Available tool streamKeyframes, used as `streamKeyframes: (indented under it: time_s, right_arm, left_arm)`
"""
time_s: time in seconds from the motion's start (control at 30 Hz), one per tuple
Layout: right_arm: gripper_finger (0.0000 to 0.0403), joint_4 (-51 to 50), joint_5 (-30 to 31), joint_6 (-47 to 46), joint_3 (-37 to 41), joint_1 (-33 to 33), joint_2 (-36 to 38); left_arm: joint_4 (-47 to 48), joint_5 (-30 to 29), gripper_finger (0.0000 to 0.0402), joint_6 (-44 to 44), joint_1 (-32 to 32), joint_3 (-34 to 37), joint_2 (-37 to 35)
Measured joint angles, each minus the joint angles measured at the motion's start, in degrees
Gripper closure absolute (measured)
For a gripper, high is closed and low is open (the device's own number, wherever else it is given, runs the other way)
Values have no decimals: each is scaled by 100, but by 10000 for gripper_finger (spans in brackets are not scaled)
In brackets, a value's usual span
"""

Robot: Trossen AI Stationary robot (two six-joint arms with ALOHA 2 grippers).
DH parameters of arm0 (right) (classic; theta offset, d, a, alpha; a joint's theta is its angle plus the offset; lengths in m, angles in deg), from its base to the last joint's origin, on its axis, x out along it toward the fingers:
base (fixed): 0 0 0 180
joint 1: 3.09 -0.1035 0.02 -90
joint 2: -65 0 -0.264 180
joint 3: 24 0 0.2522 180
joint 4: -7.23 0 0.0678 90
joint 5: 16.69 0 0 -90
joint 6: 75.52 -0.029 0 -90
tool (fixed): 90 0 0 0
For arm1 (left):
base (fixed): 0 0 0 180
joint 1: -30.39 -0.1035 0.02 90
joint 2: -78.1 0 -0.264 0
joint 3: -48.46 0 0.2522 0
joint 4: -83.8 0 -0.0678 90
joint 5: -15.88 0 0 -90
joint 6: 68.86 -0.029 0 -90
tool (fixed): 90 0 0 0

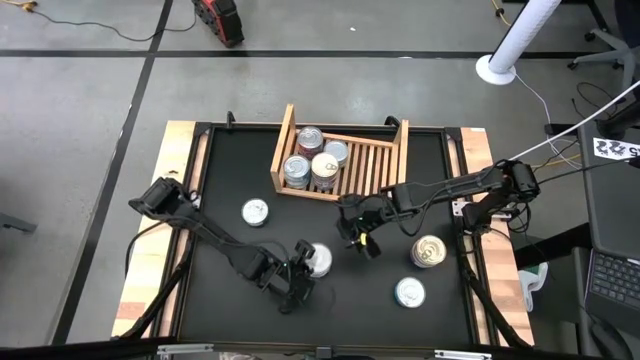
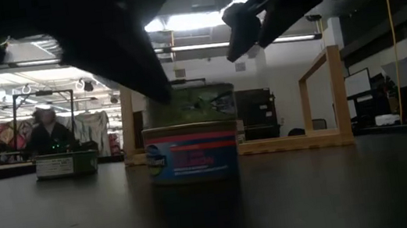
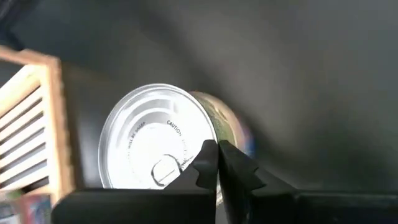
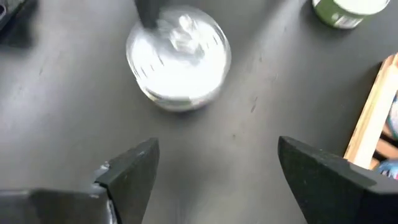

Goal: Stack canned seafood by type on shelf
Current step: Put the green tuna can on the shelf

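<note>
The wooden shelf (image 1: 372, 165) stands at the table's far middle with several tins (image 1: 312, 160) in its left end. Nearer, a silver-lidded, green-sided tin (image 3: 155, 143) sits stacked on a blue and red tin (image 2: 193, 152). My left gripper (image 1: 303, 268) is shut, its fingertips (image 3: 217, 158) over the near rim of the top tin's lid. My right gripper (image 1: 362, 240) hangs open above the bare mat to the right of this stack, fingers (image 4: 134, 165) wide apart, nothing between them. My left gripper slants in from the table's left side toward the near side, its shut fingertips at the rim of the top tin's lid (image 3: 202, 140). The fingers themselves cover the spot, so I cannot tell whether they touch it. The tin sits level on the lower tin.
Loose tins stand on the black mat: one at the left (image 1: 255, 212) and two at the right (image 1: 429, 250), (image 1: 409, 292). The shelf's right half is bare slats (image 1: 375, 160). A person (image 2: 47, 133) sits in the room beyond the table.
</note>
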Motion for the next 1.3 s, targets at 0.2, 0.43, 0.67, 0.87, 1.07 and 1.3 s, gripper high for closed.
streamKeyframes:
  time_s: [0.2,0.43,0.67,0.87,1.07,1.3]
  right_arm:
    - [77,236,33,79,0,0,0]
    - [77,240,811,359,-4,-118,-206]
    - [77,412,1696,1087,237,-525,-376]
    - [77,962,2686,1650,544,-873,-376]
    - [77,1684,3263,2015,1063,-965,-376]
    - [77,2628,3574,2271,1672,-1072,-376]
  left_arm:
    - [1,-48,401,91,-419,9,11]
    - [-63,-59,401,98,-729,14,11]
    - [-63,-54,401,89,-736,15,9]
    - [-78,-43,401,89,-736,15,7]
    - [-98,-32,401,217,-736,15,7]
    - [-102,-30,401,226,-732,15,7]
